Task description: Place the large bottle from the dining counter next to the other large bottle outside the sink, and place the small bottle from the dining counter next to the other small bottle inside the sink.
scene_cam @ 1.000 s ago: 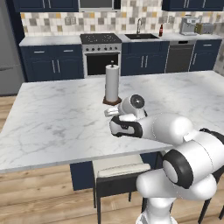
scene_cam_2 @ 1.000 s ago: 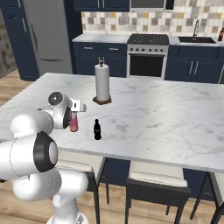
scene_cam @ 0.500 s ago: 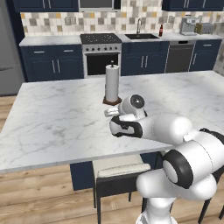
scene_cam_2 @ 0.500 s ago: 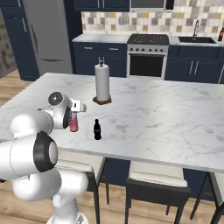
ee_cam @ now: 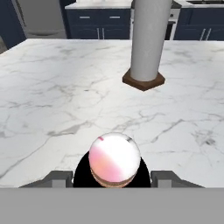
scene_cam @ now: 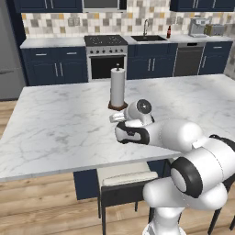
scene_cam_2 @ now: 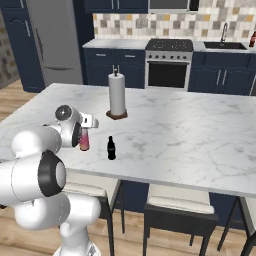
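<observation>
A pink bottle (scene_cam_2: 84,142) with a white cap stands on the marble dining counter (scene_cam_2: 180,135) near its front edge. My gripper (scene_cam_2: 86,129) hangs right above it, pointing down. In the hand view I look straight down on the bottle's cap (ee_cam: 114,159), which sits between my two fingertips (ee_cam: 57,177), spread wide and clear of it; the gripper (ee_cam: 113,178) is open. A small dark bottle (scene_cam_2: 111,148) stands just right of the pink one. In the left base view my hand (scene_cam: 120,120) and forearm hide both bottles. A red bottle (scene_cam: 168,32) stands beside the far sink (scene_cam: 150,38).
A paper towel roll (scene_cam_2: 117,95) on a wooden base stands behind the bottles, seen close ahead as a roll (ee_cam: 148,41) in the hand view. Stools (scene_cam_2: 180,210) are tucked under the counter's front edge. The stove (scene_cam: 106,55) and dark cabinets line the back wall.
</observation>
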